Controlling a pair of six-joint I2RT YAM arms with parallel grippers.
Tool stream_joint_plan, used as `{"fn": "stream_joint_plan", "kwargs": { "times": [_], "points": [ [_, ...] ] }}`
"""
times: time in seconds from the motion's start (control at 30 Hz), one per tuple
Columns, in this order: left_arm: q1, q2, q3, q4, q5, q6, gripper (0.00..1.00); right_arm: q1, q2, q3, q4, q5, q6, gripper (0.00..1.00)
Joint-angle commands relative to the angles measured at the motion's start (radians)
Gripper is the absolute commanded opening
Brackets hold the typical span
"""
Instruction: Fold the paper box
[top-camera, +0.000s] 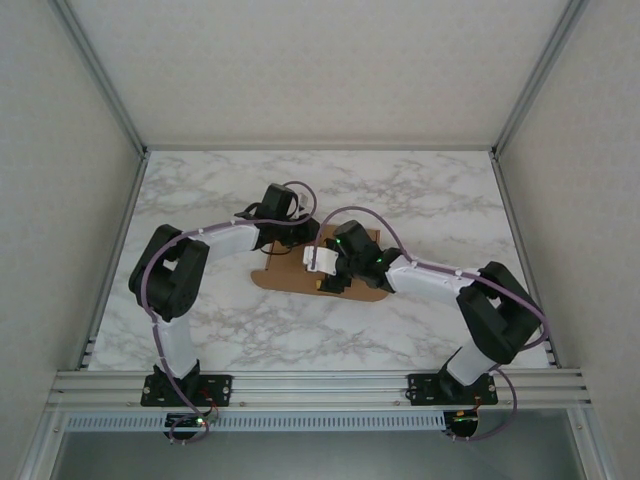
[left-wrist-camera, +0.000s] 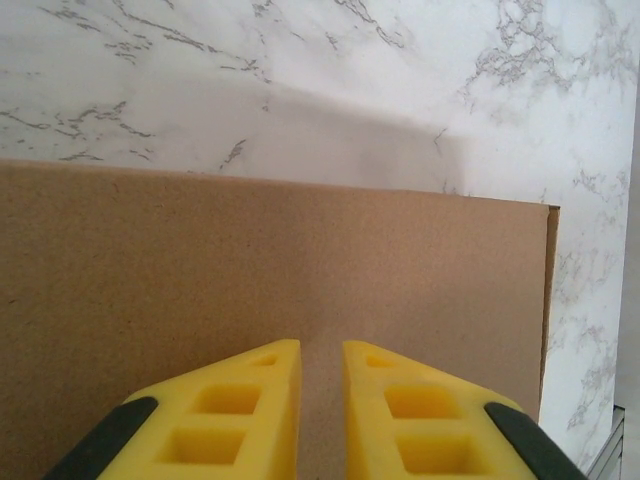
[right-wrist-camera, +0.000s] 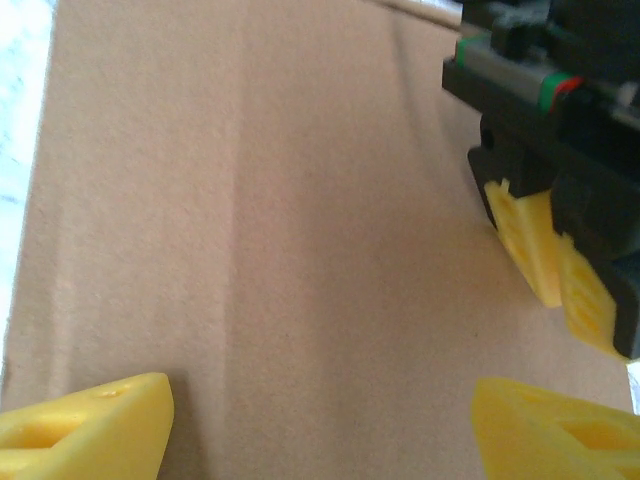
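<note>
Update on the paper box (top-camera: 285, 282)

Left gripper (left-wrist-camera: 322, 348) is squeezed to a narrow slit, tips down over the cardboard. It lies flat in the middle of the marble table (top-camera: 430, 195). Right gripper (right-wrist-camera: 322, 392) hangs just over it, jaws spread wide.

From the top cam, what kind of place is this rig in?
Probably an enclosed lab robot cell, not a home or shop floor: an aluminium extrusion frame fences a marble-patterned table, plain pale wall panels close it in, and the paper box is the workpiece.
</note>
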Motion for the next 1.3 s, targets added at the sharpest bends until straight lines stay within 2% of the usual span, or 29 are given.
{"fn": "stream_joint_plan", "kwargs": {
  "times": [0.0, 0.17, 0.3, 0.43, 0.57, 0.67, 0.77, 0.87, 0.97, 1.03, 1.1, 1.17, 1.27],
  "points": [
    [0.000, 0.049, -0.033, -0.037, 0.012, -0.003, 0.18, 0.023, 0.037, -0.034, 0.106, 0.135, -0.080, 0.78],
    [0.000, 0.053, -0.033, -0.047, 0.019, 0.007, 0.17, 0.048, 0.086, -0.067, 0.166, 0.254, -0.135, 0.73],
    [0.001, 0.060, -0.033, -0.052, 0.027, 0.015, 0.16, 0.071, 0.132, -0.067, 0.189, 0.320, -0.176, 0.58],
    [0.001, 0.069, -0.036, -0.051, 0.039, 0.015, 0.16, 0.075, 0.155, -0.045, 0.174, 0.336, -0.162, 0.42],
    [0.001, 0.069, -0.037, -0.053, 0.040, 0.019, 0.16, 0.074, 0.152, -0.047, 0.159, 0.320, -0.142, 0.34],
    [0.003, 0.068, -0.037, -0.051, 0.041, 0.016, 0.16, 0.075, 0.142, -0.055, 0.152, 0.310, -0.131, 0.35],
    [0.006, 0.063, -0.037, -0.050, 0.042, 0.012, 0.16, 0.075, 0.103, -0.059, 0.132, 0.275, -0.102, 0.45],
    [0.012, 0.036, -0.041, -0.027, 0.050, -0.003, 0.17, 0.058, -0.014, -0.031, 0.038, 0.082, 0.021, 0.60],
    [0.015, -0.018, -0.039, 0.012, 0.059, -0.021, 0.25, 0.017, -0.144, 0.006, -0.007, -0.093, 0.229, 0.63],
    [0.015, -0.067, -0.035, 0.037, 0.048, -0.028, 0.33, -0.012, -0.220, 0.016, -0.009, -0.158, 0.345, 0.63],
    [0.015, -0.124, -0.034, 0.082, 0.043, -0.040, 0.44, -0.044, -0.293, 0.019, -0.003, -0.164, 0.475, 0.62],
    [0.015, -0.171, -0.021, 0.114, 0.034, -0.050, 0.51, -0.090, -0.364, 0.009, 0.004, -0.152, 0.606, 0.60],
    [0.023, -0.225, 0.019, 0.093, -0.005, -0.025, 0.54, -0.115, -0.472, -0.008, -0.036, -0.078, 0.749, 0.58]
  ]
}}
